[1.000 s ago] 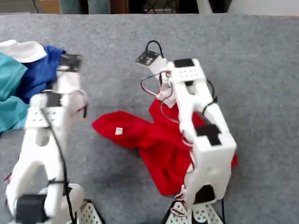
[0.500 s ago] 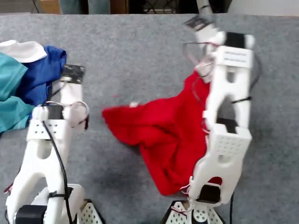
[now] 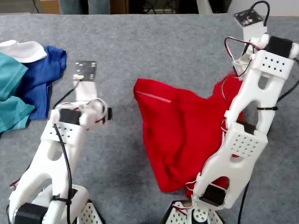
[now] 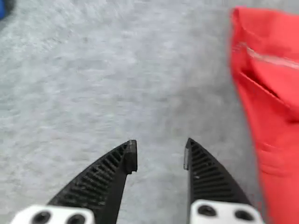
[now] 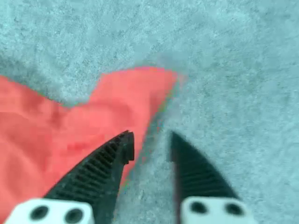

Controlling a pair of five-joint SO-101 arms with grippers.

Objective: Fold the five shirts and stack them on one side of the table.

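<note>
**Red shirt (image 3: 182,135) lying rumpled right of centre on the grey bench (image 3: 140,42), between two arms.**

In the high view, the shirt's right part lies under the right arm (image 3: 247,126). The right gripper (image 5: 150,144) hangs over a corner of the shirt with its jaws apart, one jaw above red cloth and the other above bare bench. The left gripper (image 4: 159,156), jaws apart and holding nothing, hangs over bare bench just beside the shirt's left edge. At upper left, a blue shirt (image 3: 42,74), a teal shirt (image 3: 11,88) and a white shirt (image 3: 23,49) lie heaped together.
</note>
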